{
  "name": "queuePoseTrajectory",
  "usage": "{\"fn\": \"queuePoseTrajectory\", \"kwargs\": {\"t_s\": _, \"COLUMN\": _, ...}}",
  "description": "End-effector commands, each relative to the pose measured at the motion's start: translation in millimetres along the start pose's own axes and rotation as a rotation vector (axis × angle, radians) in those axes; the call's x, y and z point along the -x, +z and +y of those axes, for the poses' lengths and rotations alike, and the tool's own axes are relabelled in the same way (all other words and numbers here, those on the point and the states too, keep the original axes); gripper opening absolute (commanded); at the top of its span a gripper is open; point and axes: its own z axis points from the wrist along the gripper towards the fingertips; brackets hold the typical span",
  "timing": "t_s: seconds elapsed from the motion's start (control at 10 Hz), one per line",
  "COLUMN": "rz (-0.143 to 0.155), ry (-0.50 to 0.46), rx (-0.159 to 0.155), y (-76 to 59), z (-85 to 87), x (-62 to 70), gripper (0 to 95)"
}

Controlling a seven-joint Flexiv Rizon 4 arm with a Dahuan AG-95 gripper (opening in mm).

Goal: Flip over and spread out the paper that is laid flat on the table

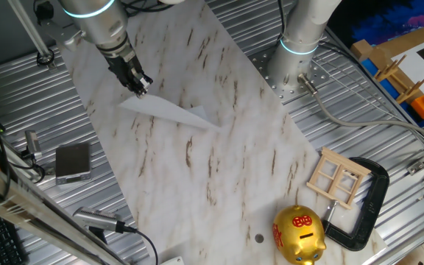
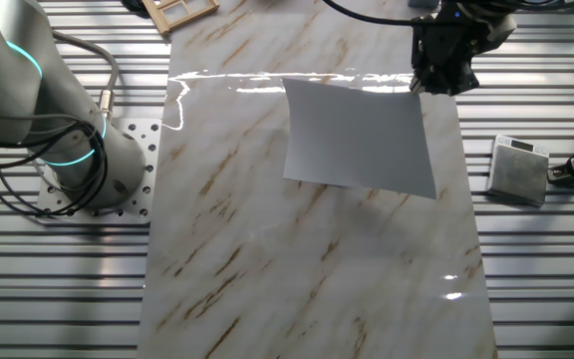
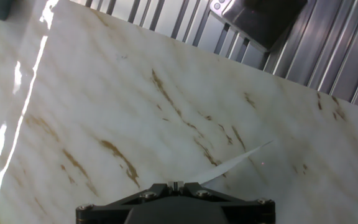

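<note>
Hand view gives the closest look: the black two-finger gripper [image 3: 176, 185] is pinched tight on the thin white sheet of paper [image 3: 238, 162], which shows here only as a slim curved sliver, edge-on, sweeping off to the right above the white marble-look table slab with brown streaks [image 3: 104, 112]. The slab looks smooth and glossy — bright glare runs along one side of it.

From the other fixed view the paper [image 2: 359, 137] reads as a plain, blank rectangle, slightly bowed, held by its far corner in the gripper [image 2: 436, 85] and casting a soft shadow on the table [image 2: 307, 269] beneath its near edge. It hangs over the far half of the slab, near the right-hand edge; the nearer half of the marble shows only its streaks.

One fixed view shows the sheet [image 1: 169, 110] as a flat pale wedge, its gripped corner raised in the gripper [image 1: 140, 90] and its far tip low near the table [image 1: 219, 177].

Ribbed silver metal decking [image 2: 556, 259] borders the slab on both long sides, and a small grey square box [image 2: 518, 169] sits on it just beyond the slab edge — near the gripper's side.
</note>
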Motion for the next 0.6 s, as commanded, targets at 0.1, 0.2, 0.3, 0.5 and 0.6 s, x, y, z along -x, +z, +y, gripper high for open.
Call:
{"fn": "queuePoseTrajectory", "kwargs": {"t_s": 0.1, "rz": -0.001, "ry": 0.004, "rx": -0.005, "y": -0.2, "z": -0.2, "x": -0.2, "gripper": 0.0}}
{"fn": "queuePoseTrajectory", "kwargs": {"t_s": 0.2, "rz": -0.01, "ry": 0.012, "rx": -0.006, "y": -0.2, "z": -0.2, "x": -0.2, "gripper": 0.0}}
{"fn": "queuePoseTrajectory", "kwargs": {"t_s": 0.3, "rz": -0.016, "ry": 0.009, "rx": -0.008, "y": -0.2, "z": -0.2, "x": -0.2, "gripper": 0.0}}
{"fn": "queuePoseTrajectory", "kwargs": {"t_s": 0.5, "rz": -0.018, "ry": 0.012, "rx": -0.005, "y": -0.2, "z": -0.2, "x": -0.2, "gripper": 0.0}}
{"fn": "queuePoseTrajectory", "kwargs": {"t_s": 0.6, "rz": -0.016, "ry": 0.024, "rx": -0.005, "y": -0.2, "z": -0.2, "x": -0.2, "gripper": 0.0}}
